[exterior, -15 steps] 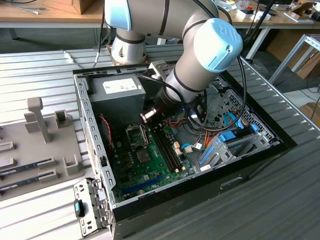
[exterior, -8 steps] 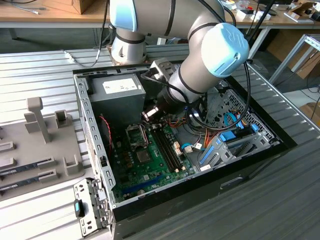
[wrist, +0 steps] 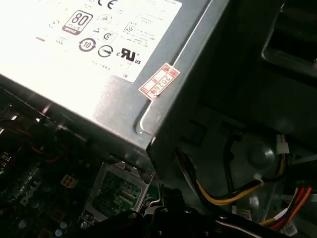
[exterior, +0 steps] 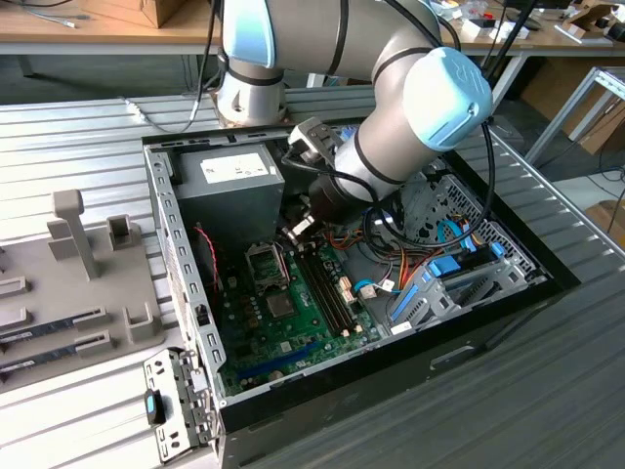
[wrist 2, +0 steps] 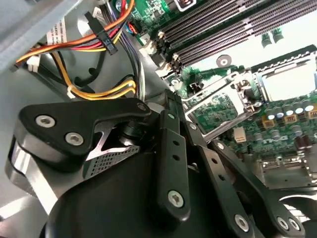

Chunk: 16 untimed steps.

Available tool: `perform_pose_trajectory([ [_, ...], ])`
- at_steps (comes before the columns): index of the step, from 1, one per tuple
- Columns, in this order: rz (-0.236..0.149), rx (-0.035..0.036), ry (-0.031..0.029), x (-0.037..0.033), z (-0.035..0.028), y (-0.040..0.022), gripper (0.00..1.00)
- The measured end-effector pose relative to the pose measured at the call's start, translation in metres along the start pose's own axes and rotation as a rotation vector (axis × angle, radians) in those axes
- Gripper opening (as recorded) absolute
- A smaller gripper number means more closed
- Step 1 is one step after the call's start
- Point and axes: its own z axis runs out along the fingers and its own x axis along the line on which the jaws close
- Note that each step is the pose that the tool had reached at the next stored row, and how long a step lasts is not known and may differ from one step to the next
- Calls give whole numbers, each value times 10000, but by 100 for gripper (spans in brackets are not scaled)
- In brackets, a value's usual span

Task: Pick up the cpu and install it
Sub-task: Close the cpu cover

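Nearest in the exterior view is the black side wall of the open computer case (exterior: 459, 357). Inside it the green motherboard (exterior: 278, 337) lies flat, with the long memory slots (exterior: 328, 290) along its 3 o'clock side. Farther in, toward the board's 12 o'clock, sits the metal-framed socket (exterior: 266, 264). Its load plate (wrist 2: 213, 106) stands open in both wrist views. The gripper (exterior: 296, 230) hangs tilted just above the socket, at about its 1 o'clock. It is shut; whether it is gripping anything thin cannot be told. A small pale piece at its tip looks like part of the gripper, not the cpu. Beyond, at the socket's 11 o'clock, stands the grey power supply (exterior: 229, 181), with yellow and orange cables (wrist 2: 99, 91) running beside it. Outside the case, at its 9 o'clock, lies a grey tray (exterior: 68, 293) of holders. The arm (exterior: 430, 98) reaches in from 12 o'clock.
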Motion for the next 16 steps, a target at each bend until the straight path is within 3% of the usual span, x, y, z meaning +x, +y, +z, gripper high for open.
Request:
perform_pose_trajectory([
  [1, -164, -118, -4, -14, -1, -7, 11],
  [2, -344, -324, -56, -18, -3, -9, 11],
  [3, -609, -480, -44, -18, -2, -9, 11],
  [4, -766, -580, -45, -18, 6, -12, 11],
  [6, -816, -784, -151, -20, 28, -20, 11],
  [10, -864, -981, -255, -19, 56, -31, 11],
  [16, -920, -1095, -301, -10, 85, -36, 11],
])
